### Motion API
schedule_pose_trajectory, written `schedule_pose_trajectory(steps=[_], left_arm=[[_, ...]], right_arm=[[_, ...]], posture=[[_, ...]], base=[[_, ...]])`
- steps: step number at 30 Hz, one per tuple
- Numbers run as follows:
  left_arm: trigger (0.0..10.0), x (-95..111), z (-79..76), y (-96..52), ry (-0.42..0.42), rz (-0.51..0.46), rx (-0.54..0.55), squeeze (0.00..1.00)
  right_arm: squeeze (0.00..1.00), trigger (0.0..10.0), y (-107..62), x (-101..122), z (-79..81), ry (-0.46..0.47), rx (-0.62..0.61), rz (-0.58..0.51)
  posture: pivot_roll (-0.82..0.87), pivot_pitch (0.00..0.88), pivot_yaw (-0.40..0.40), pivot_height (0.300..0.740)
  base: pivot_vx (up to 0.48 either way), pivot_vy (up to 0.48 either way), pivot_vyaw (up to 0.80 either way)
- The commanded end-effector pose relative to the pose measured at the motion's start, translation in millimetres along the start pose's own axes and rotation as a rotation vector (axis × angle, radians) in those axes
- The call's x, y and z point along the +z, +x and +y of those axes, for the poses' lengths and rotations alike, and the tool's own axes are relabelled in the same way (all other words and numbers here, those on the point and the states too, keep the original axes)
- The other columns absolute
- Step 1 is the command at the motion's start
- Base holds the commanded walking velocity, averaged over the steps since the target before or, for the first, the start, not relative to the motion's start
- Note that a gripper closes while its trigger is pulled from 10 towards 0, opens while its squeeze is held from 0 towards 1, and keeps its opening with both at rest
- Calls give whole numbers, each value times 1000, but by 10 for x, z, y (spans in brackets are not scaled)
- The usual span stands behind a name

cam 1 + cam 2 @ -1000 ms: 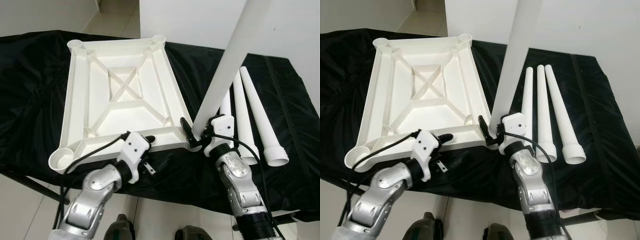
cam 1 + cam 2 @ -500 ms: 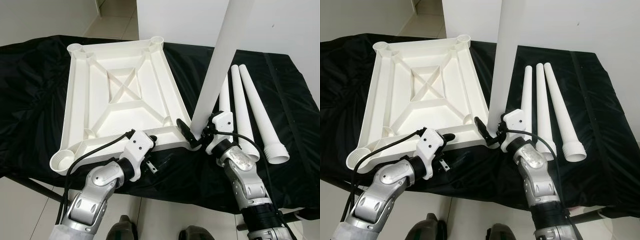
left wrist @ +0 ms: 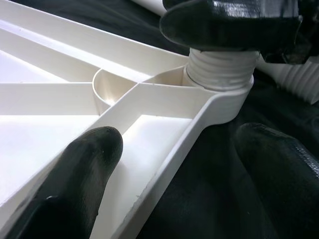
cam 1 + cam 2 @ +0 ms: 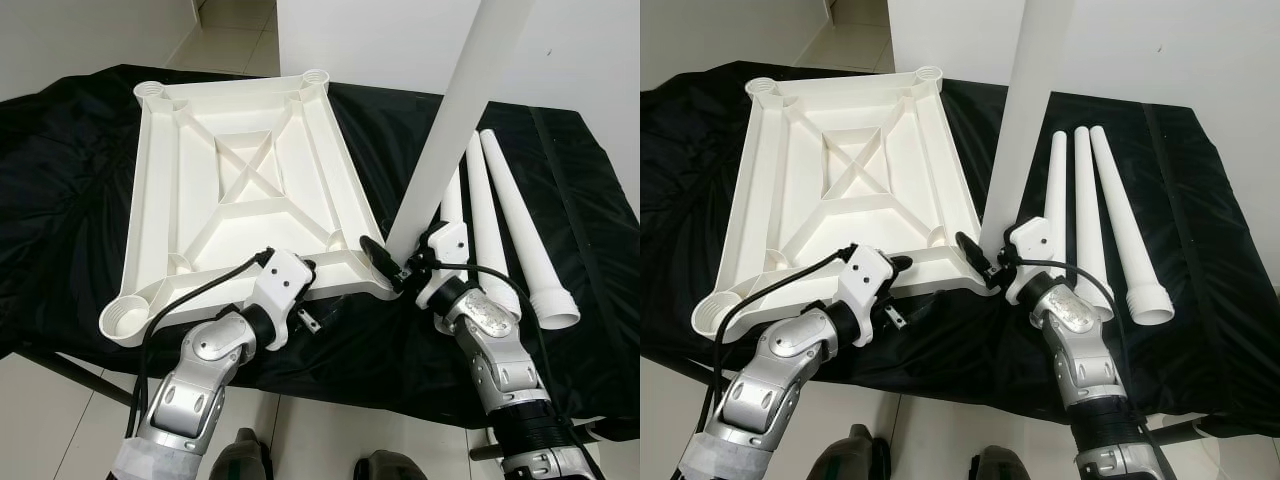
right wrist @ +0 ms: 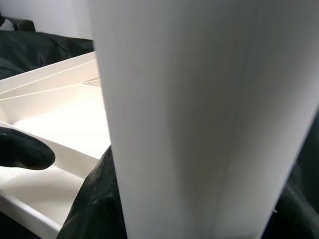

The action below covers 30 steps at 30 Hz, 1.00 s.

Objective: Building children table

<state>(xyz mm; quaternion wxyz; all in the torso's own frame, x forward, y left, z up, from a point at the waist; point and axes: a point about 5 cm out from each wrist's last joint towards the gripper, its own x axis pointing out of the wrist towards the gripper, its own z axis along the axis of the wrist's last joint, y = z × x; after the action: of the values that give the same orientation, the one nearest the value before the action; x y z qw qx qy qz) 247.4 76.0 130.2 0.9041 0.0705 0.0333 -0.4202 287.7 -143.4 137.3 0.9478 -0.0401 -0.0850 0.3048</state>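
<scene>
Fitting leg 1: the right gripper (image 4: 392, 266) pinches the leg (image 4: 450, 130) upright in the top's (image 4: 240, 190) near-right socket; the left gripper (image 3: 174, 164), spread, straddles the rim. Next: twist it home.

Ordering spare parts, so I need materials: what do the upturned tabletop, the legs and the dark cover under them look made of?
Tabletop: likely moulded white plastic, satin; ribs and round corner sockets show. Held leg and spare legs: same-looking smooth white plastic, hollow, with a threaded end visible in the left wrist view. Cover: thin black fabric or sheet, wrinkled, faintly shiny.
</scene>
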Motion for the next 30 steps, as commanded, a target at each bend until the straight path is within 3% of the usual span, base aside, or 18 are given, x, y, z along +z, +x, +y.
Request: schedule_pose_trajectory(steps=[1,6,8,10,16,23,24,25,26,28,29,30], left_arm=[[10000,-11,117,32,-12,7,213,0],[10000,28,110,89,-36,-13,203,0],[10000,28,110,89,-36,-13,203,0],[10000,55,102,111,-47,-33,194,0],[10000,80,117,79,-20,-52,183,0],[10000,98,174,0,-26,-75,171,0],[10000,102,132,-48,-54,-91,109,0],[10000,103,115,-56,-52,-96,96,0],[10000,98,103,-58,-64,-96,88,0],[10000,94,100,-56,-71,-95,87,0],[10000,98,89,-53,-64,-96,84,0],[10000,98,89,-53,-64,-96,84,0]], right_arm=[[0,0,-54,-32,-13,53,-112,-3],[0,0,-49,10,110,127,-273,-41],[0,0,-49,10,110,127,-273,-41],[0,0,-54,37,178,164,-393,-62],[0,0,-102,26,109,135,-603,-22],[0,0,-89,58,142,147,-663,-21],[0,10000,-54,67,168,167,-611,-31],[51,10000,-35,69,180,172,-569,-34],[851,10000,-26,83,183,157,-535,-41],[851,10000,-21,93,185,143,-514,-45],[1000,10000,-12,100,197,157,-471,-48],[1000,10000,-12,100,197,157,-471,-48]], posture=[[41,52,11,740],[41,44,-2,740],[41,44,-2,740],[39,41,-8,740],[44,35,-21,740],[51,28,-22,740],[49,23,-19,740],[46,21,-18,740],[46,21,-18,740],[46,21,-18,740],[45,17,-19,740],[45,17,-19,740]], base=[[0,0,0],[0,0,0],[0,0,0],[0,0,0],[0,0,0],[0,0,0],[0,0,0],[0,0,0],[0,0,0],[0,0,0],[0,0,0],[0,0,0]])
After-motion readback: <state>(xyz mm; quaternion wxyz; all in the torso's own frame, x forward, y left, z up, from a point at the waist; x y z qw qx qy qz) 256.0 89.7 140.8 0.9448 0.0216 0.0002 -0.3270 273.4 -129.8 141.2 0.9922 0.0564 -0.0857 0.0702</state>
